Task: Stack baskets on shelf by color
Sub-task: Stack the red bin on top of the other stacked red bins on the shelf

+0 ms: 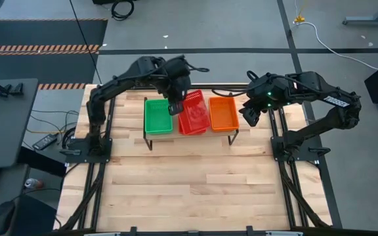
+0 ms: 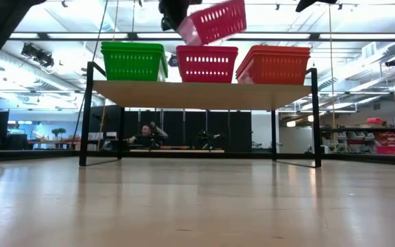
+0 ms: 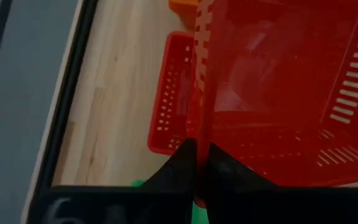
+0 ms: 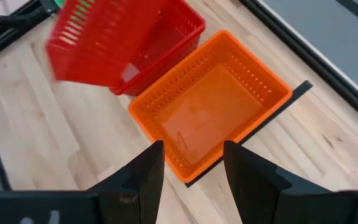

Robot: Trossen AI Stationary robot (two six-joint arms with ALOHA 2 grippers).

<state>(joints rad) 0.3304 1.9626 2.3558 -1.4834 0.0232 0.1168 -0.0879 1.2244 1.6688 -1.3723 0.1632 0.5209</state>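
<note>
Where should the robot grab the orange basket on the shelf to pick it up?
Probably the orange basket's thin upright wall, pinched at the rim from above: it sits open side up. The side facing away from the red basket looks clearest, and the open right gripper hovers there.

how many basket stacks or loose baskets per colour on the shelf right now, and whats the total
green: 1 stack on the shelf
red: 2, one stack on the shelf and one tilted basket held above it by the left gripper
orange: 1 stack on the shelf
total: 4; baskets within each stack cannot be counted
</note>
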